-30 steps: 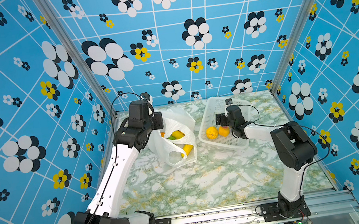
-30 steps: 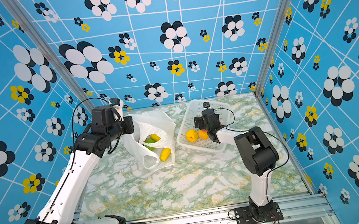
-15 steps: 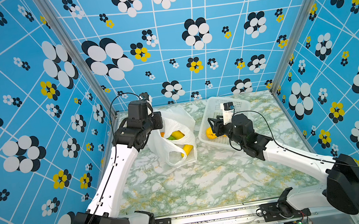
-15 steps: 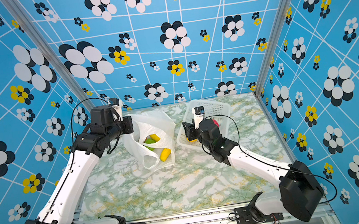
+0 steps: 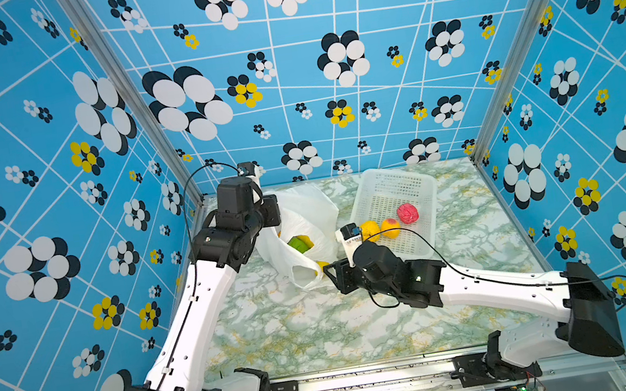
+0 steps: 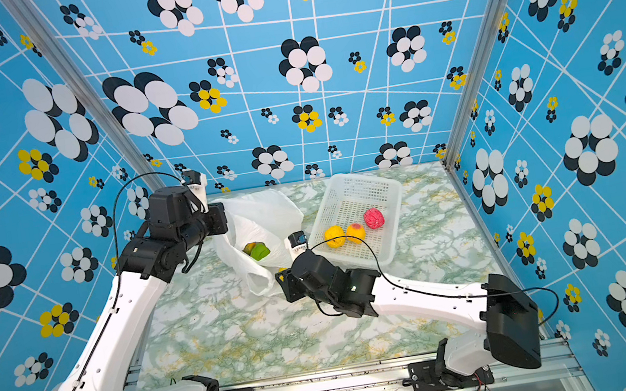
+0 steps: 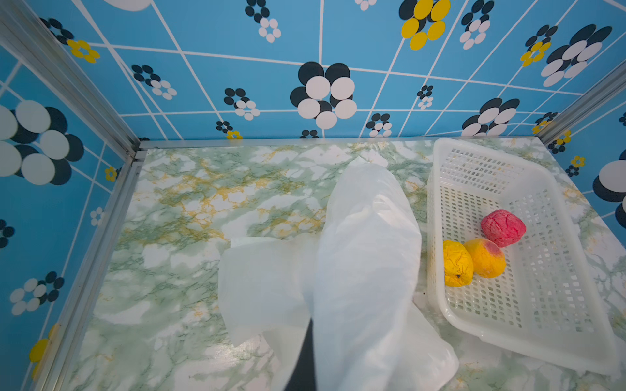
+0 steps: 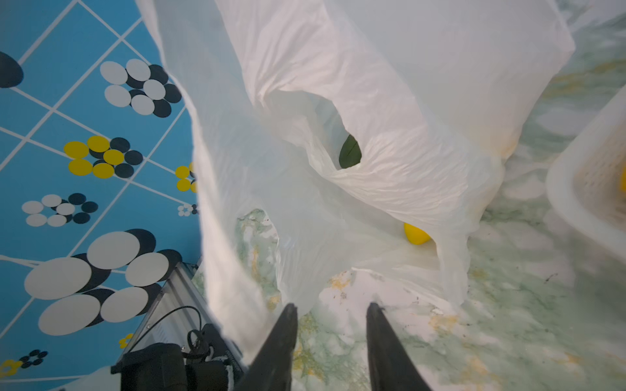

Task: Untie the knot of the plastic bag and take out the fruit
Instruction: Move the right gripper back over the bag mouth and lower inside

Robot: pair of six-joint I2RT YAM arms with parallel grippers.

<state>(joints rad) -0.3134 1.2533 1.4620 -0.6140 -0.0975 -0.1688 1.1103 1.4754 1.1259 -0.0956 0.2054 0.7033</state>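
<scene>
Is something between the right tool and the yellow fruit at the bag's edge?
Yes: a loose fold of the plastic bag lies between the right tool and the yellow fruit, draped over the fruit's top.

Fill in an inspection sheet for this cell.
Surface: marbled table; dark specks near the bag.
Job's things: bag mouth open, no knot seen; green fruit inside, yellow fruit at its low edge; three fruit in basket.
Clutter: nothing seen.
Grippers: left gripper shut on bag rim, holding it up; right gripper open, empty, facing bag's low edge.
Cables: cables, one black loop per arm; the right one crosses the basket corner in a top view.
Surroundings: blue flowered walls, metal posts.
</scene>
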